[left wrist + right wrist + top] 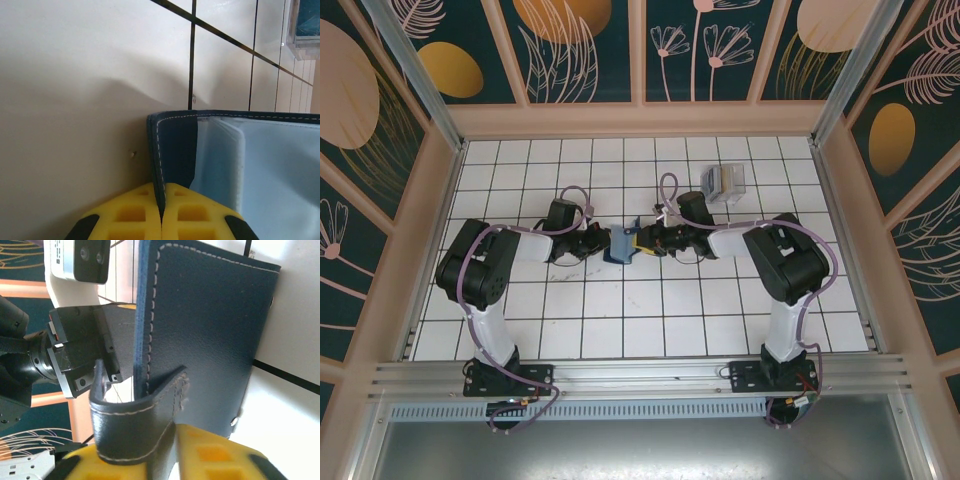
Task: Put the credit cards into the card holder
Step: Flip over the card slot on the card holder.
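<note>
From above, the card holder (619, 245) is partly hidden between the left claw (600, 243) and the right claw (642, 241). What the clear rack (725, 184) holds may be cards, but it is too small to tell. The left wrist view's right edge cuts the card holder off.

Card holder (175, 150) edge between yellow jaws

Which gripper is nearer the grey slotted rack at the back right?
Right. The right gripper is just front-left of the rack; the left gripper is farther left, beyond the card holder it grips.
</note>
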Robot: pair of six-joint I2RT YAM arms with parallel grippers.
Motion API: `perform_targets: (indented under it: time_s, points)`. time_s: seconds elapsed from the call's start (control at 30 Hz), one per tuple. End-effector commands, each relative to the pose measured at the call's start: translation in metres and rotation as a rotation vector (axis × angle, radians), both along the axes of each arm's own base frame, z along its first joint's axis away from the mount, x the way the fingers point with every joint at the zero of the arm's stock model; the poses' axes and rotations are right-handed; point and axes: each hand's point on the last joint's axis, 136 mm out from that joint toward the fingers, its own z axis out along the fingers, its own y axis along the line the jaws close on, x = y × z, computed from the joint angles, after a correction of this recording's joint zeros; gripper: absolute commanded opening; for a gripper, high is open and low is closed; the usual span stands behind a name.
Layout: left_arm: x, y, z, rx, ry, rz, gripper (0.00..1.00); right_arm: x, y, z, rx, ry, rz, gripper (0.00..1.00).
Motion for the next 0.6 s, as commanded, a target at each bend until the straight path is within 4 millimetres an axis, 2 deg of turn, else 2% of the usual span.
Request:
perform_targets:
  time_s: [0.0,0.07,0.27,0.37,0.57]
  points:
    - [-0.005,-0.002,0.004,-0.014,0.0,-0.018,0.0,-0.001,0.004,-0.003,-0.024,-0.015,0.009,0.35]
    - [-0.006,-0.002,0.009,-0.015,-0.001,-0.016,0.0,-0.001,0.003,0.001,-0.018,-0.027,0.007,0.42]
    - [-0.014,0.004,0.023,-0.002,0.019,0.006,0.0,-0.002,0.005,0.012,0.011,-0.062,0.027,0.53]
    - [-0.014,0.007,0.026,0.019,0.024,0.016,0.0,-0.005,0.017,0.018,0.01,-0.094,0.056,0.6]
    - [-0.01,0.003,0.042,-0.023,0.013,0.032,0.0,-0.003,0.019,0.011,-0.001,-0.095,0.054,0.64]
